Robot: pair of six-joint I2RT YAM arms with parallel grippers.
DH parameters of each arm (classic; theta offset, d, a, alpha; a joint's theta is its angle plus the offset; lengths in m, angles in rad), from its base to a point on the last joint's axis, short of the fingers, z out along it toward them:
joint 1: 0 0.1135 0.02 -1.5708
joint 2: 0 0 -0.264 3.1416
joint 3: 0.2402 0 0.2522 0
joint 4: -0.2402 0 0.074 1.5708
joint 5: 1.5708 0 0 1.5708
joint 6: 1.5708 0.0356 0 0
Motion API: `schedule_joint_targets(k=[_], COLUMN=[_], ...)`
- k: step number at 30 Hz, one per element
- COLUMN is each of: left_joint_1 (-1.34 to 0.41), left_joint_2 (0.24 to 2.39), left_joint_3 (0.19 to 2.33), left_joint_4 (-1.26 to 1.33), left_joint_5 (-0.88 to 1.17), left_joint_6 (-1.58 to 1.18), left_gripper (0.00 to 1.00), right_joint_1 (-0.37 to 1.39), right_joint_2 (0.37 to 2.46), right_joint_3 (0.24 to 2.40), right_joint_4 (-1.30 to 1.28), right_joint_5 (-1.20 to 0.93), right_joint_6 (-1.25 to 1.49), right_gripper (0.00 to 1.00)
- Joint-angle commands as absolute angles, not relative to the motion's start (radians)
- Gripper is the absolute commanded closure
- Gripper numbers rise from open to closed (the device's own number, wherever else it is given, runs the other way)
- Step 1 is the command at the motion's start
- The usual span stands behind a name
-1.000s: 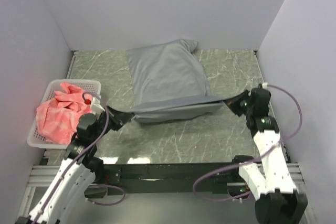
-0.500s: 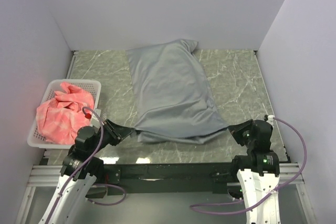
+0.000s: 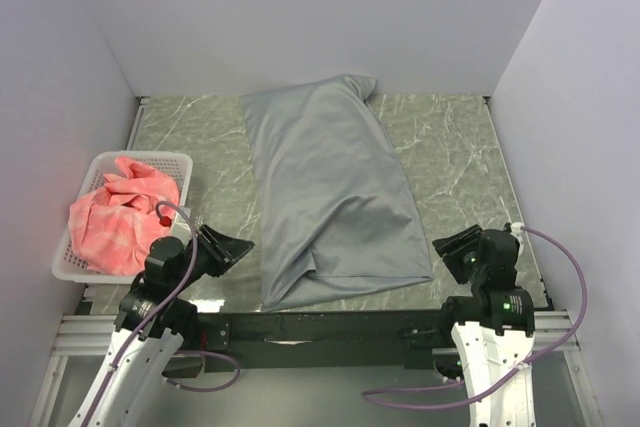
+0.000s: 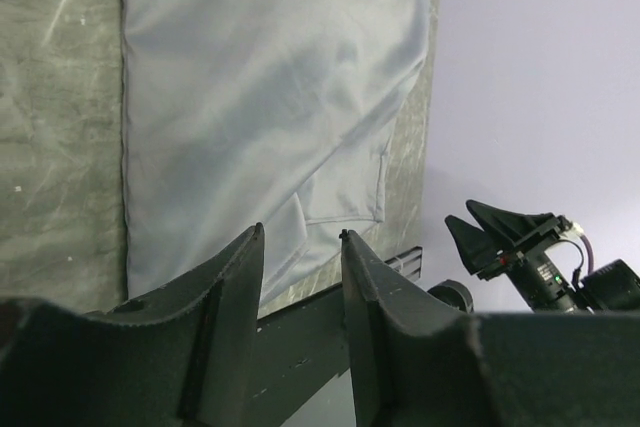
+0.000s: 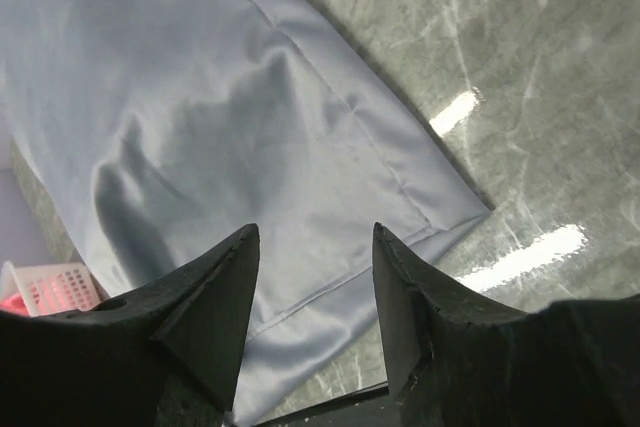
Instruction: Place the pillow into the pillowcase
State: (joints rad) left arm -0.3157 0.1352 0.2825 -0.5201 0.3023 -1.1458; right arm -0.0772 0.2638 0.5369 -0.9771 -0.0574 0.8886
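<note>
Most of the marbled tabletop [image 3: 450,147] was taken up by the grey pillowcase [image 3: 330,187], which lay lengthwise down the middle, its closed end near the back wall and its hemmed mouth at the front edge between the two arms. No part of the pillow showed. The sack looked wrinkled but flat over its far and middle parts and toward the mouth, so the pillow was probably not inside yet, and the step in hand looked like letting go of the spread-out case and taking hold of its mouth again. The white basket [image 3: 70,267] with the pink checked cloth [image 3: 115,212] sat well to the left and had no part in this. The left fingers [image 4: 235,287] stood apart and empty just beside the mouth's left corner, and the right fingers [image 5: 215,287] stood apart and empty just beside its right corner. Neither pair touched the fabric. To let go well, both arms should draw back with fingers kept apart and raised off the surface, since the smooth, shiny cloth would probably slide or bunch if a tip caught the hem. If the pillow, once inside, proved to sit short of the closed end, both mouth corners should be pinched together at the hem and tugged evenly.
</note>
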Motion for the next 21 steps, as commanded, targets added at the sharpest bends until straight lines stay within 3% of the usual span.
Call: schedule_joint_targets(k=[1,10,21], left_joint_1=[-0.314,-0.354,-0.781], left_joint_2=[0.186,0.35,0.728], left_joint_3=[0.33,0.311,0.477], left_joint_4=[-0.476,-0.33,-0.245], left_joint_5=[0.265,0.178,-0.273], left_joint_6=[-1.132,-1.132,-1.135], left_gripper=[0.58,0.58,0.54], right_joint_1=[-0.081,-0.049,0.331], right_joint_2=[0.301,0.387,0.745], right_joint_3=[0.561,0.424,0.439], right_joint_4=[-0.87,-0.701,-0.617], right_joint_5=[-0.142,-0.154,0.219], right_joint_6=[0.824,0.811,0.983], right_gripper=[0.44,0.6,0.58])
